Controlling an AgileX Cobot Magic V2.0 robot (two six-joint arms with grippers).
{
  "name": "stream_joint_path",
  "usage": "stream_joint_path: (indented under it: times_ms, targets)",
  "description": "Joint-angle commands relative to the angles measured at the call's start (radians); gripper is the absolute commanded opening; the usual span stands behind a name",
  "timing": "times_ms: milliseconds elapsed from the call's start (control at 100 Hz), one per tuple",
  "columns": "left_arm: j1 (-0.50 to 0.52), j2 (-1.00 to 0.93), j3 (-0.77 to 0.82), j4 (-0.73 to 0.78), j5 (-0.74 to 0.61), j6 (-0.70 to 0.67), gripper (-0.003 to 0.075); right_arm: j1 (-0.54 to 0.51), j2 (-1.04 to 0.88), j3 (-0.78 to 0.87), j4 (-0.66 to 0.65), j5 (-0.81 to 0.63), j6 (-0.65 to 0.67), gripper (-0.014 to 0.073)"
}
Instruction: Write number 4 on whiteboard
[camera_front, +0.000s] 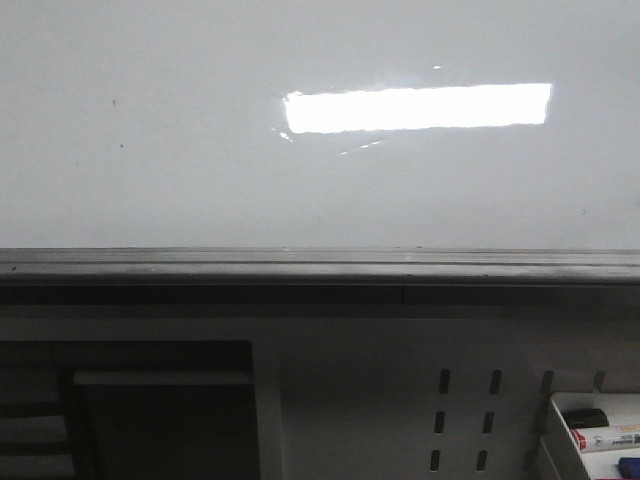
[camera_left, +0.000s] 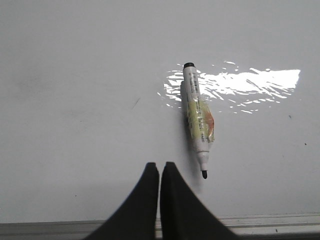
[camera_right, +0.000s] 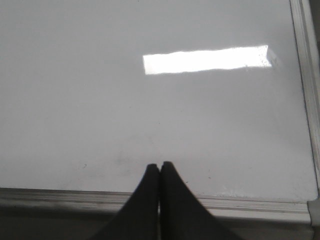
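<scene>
The whiteboard (camera_front: 200, 150) fills the front view, glossy white-grey, with a bright rectangular light reflection on it. No number 4 shows on it in any view; only tiny dark specks. In the left wrist view a white marker (camera_left: 198, 117) with a yellow label lies flat on the whiteboard (camera_left: 75, 100), uncapped, its black tip toward the fingers. My left gripper (camera_left: 159, 165) is shut and empty, its tips just beside the marker's tip. Over the whiteboard (camera_right: 100, 100) near its frame, my right gripper (camera_right: 160, 164) is shut with nothing in it. Neither gripper appears in the front view.
A dark grey ledge (camera_front: 320, 266) edges the board's near side. Below it is a dark grey slotted panel (camera_front: 465, 420). A white tray (camera_front: 600, 435) at the lower right holds spare markers. The board's metal frame (camera_right: 305, 75) runs along one side in the right wrist view.
</scene>
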Motion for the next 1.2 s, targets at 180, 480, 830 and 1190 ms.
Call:
stream_joint_path:
  times_ms: [180, 480, 830, 1190]
  targets:
    - [0.0, -0.028, 0.027, -0.001, -0.072, -0.011, -0.002, -0.001, -0.022, 0.022, -0.01, -0.072, -0.008, -0.0071]
    - [0.0, -0.028, 0.027, -0.001, -0.072, -0.011, -0.002, -0.001, -0.022, 0.022, -0.01, -0.072, -0.008, -0.0071]
    - [0.0, -0.028, 0.027, -0.001, -0.08, -0.011, -0.002, -0.001, -0.022, 0.022, -0.01, -0.076, -0.008, -0.0071]
    - [-0.001, -0.026, -0.066, -0.067, -0.14, -0.013, -0.002, -0.001, -0.02, -0.094, -0.01, -0.088, -0.008, -0.0071]
